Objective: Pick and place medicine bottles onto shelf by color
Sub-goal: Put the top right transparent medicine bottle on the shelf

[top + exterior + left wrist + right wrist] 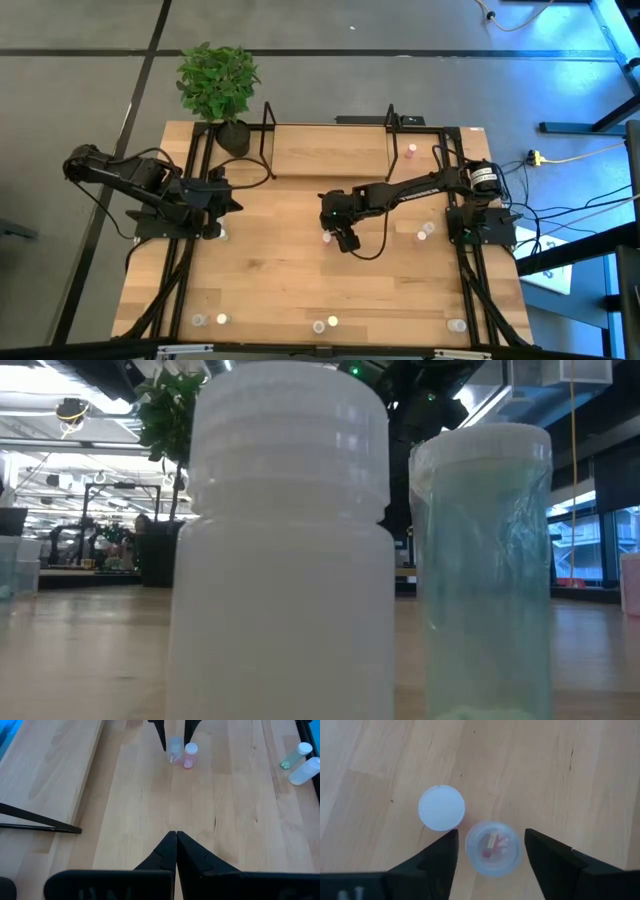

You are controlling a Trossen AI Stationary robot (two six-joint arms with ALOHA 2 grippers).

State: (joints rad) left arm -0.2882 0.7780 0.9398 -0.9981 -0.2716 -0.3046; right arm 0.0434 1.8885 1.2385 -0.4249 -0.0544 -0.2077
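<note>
My right gripper (491, 833) is open near the table's middle (336, 234), pointing steeply down. Its fingers stand on either side of a clear medicine bottle (493, 849) that stands upright and shows pink pills through its top. A narrow gap shows on each side. A pink bottle with a white cap (441, 808) stands on the table right beside it, outside one finger. The shelf (330, 150) stands along the far edge with one pink bottle (411, 150) on the table just right of it. My left gripper (176, 837) is shut and hangs above the table's left side (230, 203), holding nothing.
Two bottles (425, 233) lie right of my right gripper. Several more stand along the near edge (325, 323), and two of them fill the low view (280, 540). One stands under my left arm (222, 235). A potted plant (218, 85) stands at the far left corner.
</note>
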